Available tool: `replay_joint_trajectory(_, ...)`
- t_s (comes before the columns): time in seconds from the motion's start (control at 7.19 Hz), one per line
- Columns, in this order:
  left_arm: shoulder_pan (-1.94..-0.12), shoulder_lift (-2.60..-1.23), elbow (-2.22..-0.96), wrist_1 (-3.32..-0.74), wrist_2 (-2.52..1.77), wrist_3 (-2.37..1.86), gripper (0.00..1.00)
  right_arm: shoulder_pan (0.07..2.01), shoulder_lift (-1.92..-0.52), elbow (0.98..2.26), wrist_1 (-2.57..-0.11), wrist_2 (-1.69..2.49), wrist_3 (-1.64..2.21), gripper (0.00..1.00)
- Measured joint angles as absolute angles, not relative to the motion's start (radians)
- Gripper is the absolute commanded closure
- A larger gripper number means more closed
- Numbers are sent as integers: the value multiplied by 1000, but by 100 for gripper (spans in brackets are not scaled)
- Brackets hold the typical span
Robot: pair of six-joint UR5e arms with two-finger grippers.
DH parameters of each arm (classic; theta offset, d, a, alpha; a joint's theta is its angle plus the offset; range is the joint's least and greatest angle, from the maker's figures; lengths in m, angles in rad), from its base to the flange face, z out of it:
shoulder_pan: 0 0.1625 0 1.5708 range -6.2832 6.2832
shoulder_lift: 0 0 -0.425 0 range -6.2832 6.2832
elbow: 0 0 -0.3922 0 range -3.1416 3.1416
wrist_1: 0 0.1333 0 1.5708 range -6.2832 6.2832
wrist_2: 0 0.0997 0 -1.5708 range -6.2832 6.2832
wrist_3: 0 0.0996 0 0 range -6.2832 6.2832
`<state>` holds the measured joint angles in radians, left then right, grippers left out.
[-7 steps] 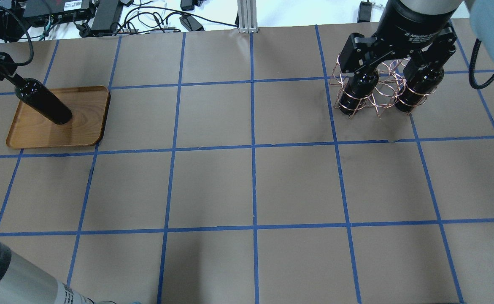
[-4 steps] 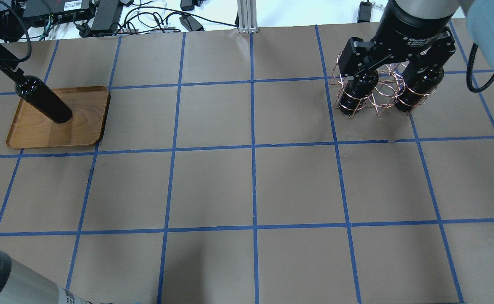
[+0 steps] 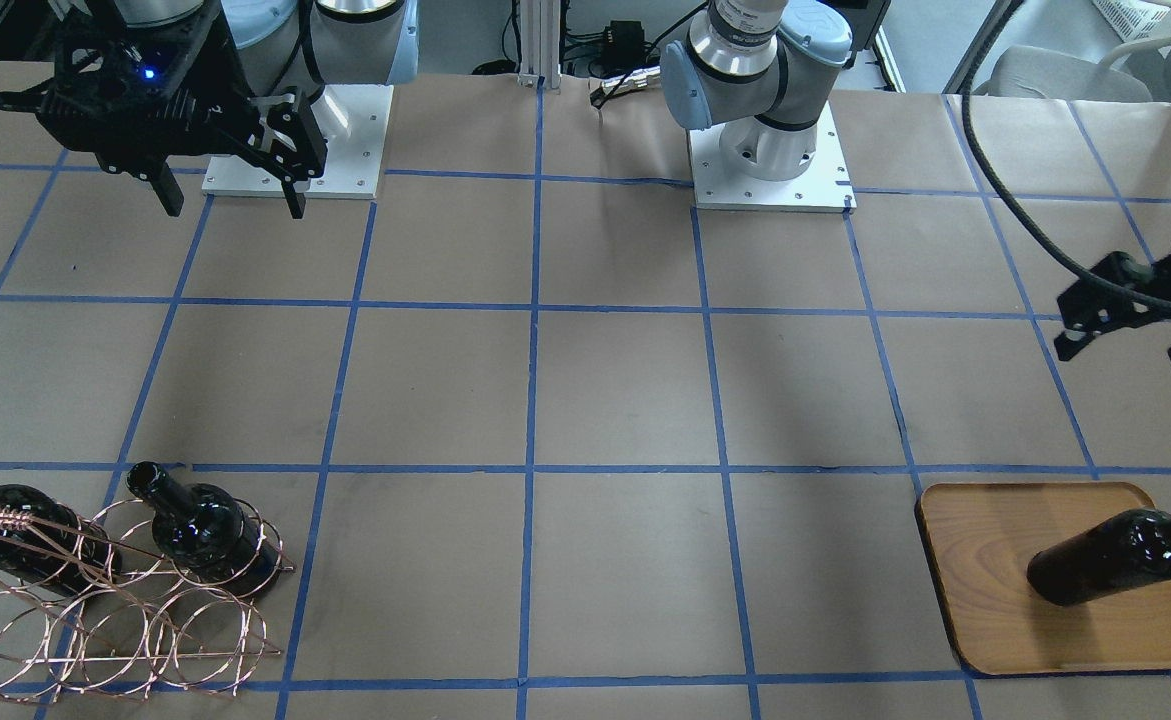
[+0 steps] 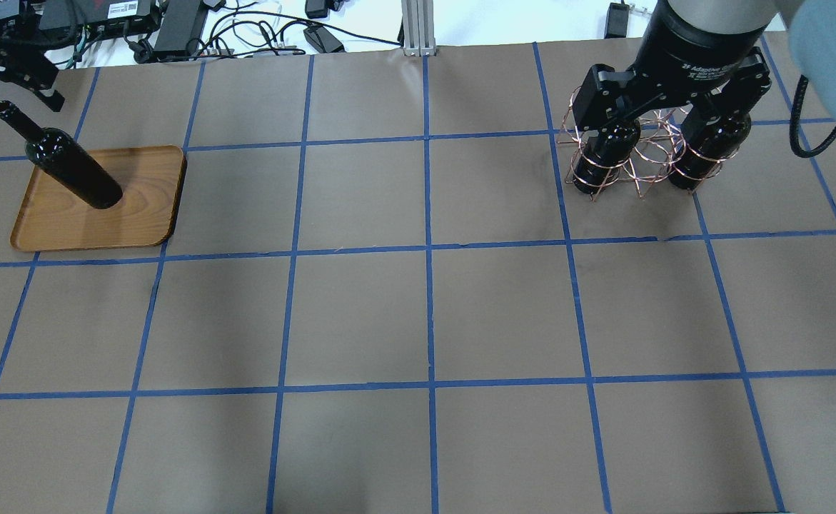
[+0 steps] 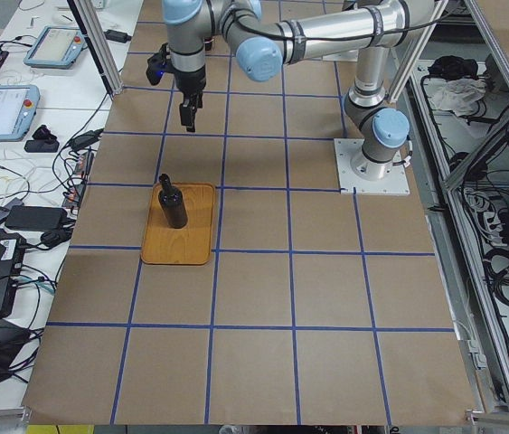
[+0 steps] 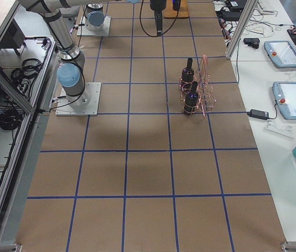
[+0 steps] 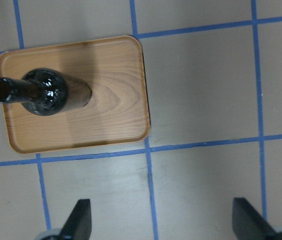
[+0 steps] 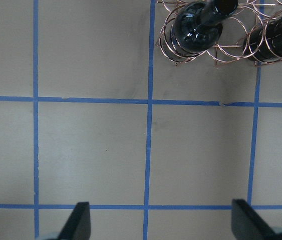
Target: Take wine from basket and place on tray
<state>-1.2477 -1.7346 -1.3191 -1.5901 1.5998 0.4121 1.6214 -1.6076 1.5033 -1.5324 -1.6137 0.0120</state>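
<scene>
While one wine (image 3: 1105,560) stands on tray (image 3: 985,610) | basket (image 3: 110,610) holds two bottles (image 3: 207,532)

**Both grippers open, pointing down**

The black two-finger left gripper (image 3: 1128,352) hangs at 10 o'clock in the overhead view, jaws spread wide, holding nothing. The black two-finger right gripper (image 3: 235,208) hovers at 1 o'clock, fingers likewise apart.

Open table (image 4: 425,314) between upright wine (image 4: 75,171) on tray (image 4: 148,208) and bottle-laden basket (image 4: 639,153)
</scene>
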Motion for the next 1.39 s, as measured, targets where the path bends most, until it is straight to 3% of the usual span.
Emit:
replay_joint_trajectory(0.56, -1493, -1620, -1388, -1596, 1623, 170, 0, 1621, -1608, 1503, -1532, -1614, 11, 0)
replay_joint_trajectory(1.39, -1525, -1567, -1479, -1582, 1564, 150, 0, 1621, -1608, 1503, -1532, -1614, 11, 0)
